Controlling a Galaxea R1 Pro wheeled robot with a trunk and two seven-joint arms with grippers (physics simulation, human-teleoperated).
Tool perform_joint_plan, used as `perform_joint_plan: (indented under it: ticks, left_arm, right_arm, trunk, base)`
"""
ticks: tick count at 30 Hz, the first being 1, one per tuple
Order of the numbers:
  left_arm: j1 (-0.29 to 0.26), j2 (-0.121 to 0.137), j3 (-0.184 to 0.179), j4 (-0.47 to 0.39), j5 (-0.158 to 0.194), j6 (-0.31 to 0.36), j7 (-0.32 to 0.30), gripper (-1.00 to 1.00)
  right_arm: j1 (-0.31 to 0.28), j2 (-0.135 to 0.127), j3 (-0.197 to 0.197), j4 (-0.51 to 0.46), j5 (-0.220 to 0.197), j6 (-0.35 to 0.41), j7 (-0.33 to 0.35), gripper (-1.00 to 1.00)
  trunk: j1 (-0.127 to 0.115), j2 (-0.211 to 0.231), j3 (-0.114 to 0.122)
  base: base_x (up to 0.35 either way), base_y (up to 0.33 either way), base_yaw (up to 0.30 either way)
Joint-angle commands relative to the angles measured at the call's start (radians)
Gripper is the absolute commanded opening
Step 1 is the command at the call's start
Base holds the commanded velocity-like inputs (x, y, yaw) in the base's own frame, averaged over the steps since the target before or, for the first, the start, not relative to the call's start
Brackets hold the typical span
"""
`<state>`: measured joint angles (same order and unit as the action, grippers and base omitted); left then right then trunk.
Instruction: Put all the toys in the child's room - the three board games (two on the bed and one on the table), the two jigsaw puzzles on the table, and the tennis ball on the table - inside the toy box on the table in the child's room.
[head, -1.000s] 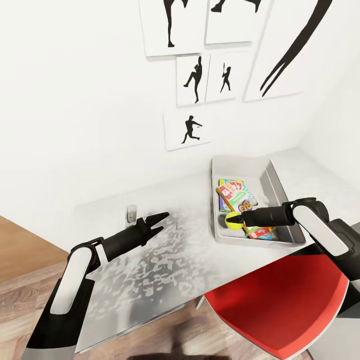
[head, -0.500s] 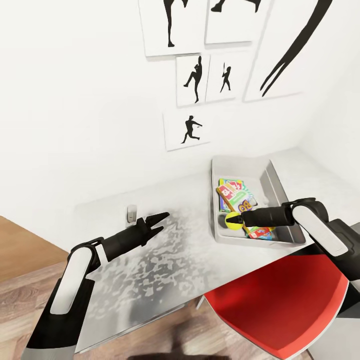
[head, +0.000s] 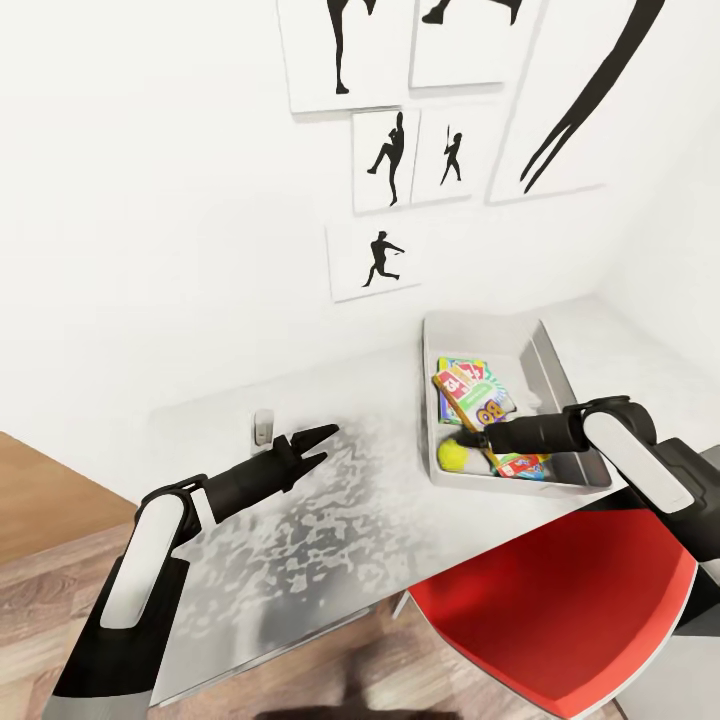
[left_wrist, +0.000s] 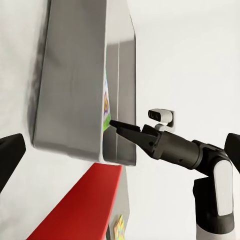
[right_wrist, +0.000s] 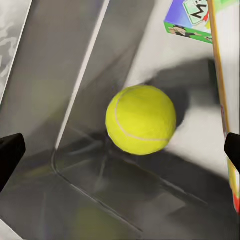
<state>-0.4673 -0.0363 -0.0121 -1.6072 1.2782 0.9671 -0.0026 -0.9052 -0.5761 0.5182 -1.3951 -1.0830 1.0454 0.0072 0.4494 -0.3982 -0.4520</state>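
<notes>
Head view: your right gripper (head: 470, 438) hangs over the toy box (head: 560, 385), fingers spread, nothing held. The tennis ball (head: 453, 456) lies in the box's near-left corner, just below the tips, beside the board games (head: 470, 388). Your left gripper (head: 322, 447) hovers over the table (head: 330, 520), parted, empty.

Right wrist view: the ball (right_wrist: 141, 119) sits free between your wide-set fingertips (right_wrist: 10, 152), touching neither.
</notes>
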Motion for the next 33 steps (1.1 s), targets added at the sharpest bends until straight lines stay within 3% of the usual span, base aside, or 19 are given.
perform_joint_plan:
  ticks: [1, 20, 24, 27, 30, 31, 33]
  left_arm:
    - [-0.001, -0.001, 0.001, 0.0, 0.0, 0.004, 0.0, 1.0]
    - [-0.001, -0.001, 0.0, 0.0, 0.0, 0.004, 0.0, 1.0]
    - [-0.001, -0.001, 0.0, 0.0, 0.0, 0.004, 0.0, 1.0]
    - [-0.001, -0.001, 0.0, 0.0, 0.0, 0.004, -0.004, 1.0]
    - [-0.001, -0.001, 0.001, 0.0, 0.0, 0.004, -0.01, 1.0]
    - [-0.001, -0.001, 0.001, 0.0, 0.0, 0.004, -0.01, 1.0]
    - [-0.002, -0.001, 0.0, 0.0, 0.0, 0.004, -0.012, 1.0]
  right_arm:
    - [-0.001, -0.001, 0.002, -0.001, 0.001, 0.002, -0.002, 1.0]
    - [-0.003, -0.002, 0.001, -0.004, 0.005, 0.002, -0.014, 1.0]
    - [-0.003, -0.008, -0.014, -0.015, 0.005, 0.002, -0.014, 1.0]
    - [-0.001, -0.014, -0.077, -0.048, 0.005, 0.002, -0.015, 1.0]
    - [0.007, -0.028, -0.177, -0.11, 0.005, 0.002, -0.015, 1.0]
    - [0.007, -0.028, -0.177, -0.11, 0.005, 0.002, -0.015, 1.0]
    - [0.012, -0.044, -0.244, -0.15, 0.005, 0.002, -0.014, 1.0]
  trunk:
    - [0.001, -0.002, -0.002]
    - [0.001, -0.002, -0.002]
    - [0.001, -0.002, -0.002]
    - [0.001, -0.002, -0.002]
    - [0.001, -0.002, -0.002]
    - [0.001, -0.002, -0.002]
    - [0.001, -0.002, -0.002]
  base:
    - [0.0, 0.0, 0.0]
    - [0.0, 0.0, 0.0]
    - [0.0, 0.0, 0.0]
    - [-0.009, 0.0, 0.0]
    - [-0.086, 0.0, 0.0]
    - [-0.124, 0.0, 0.0]
    - [-0.177, 0.0, 0.0]
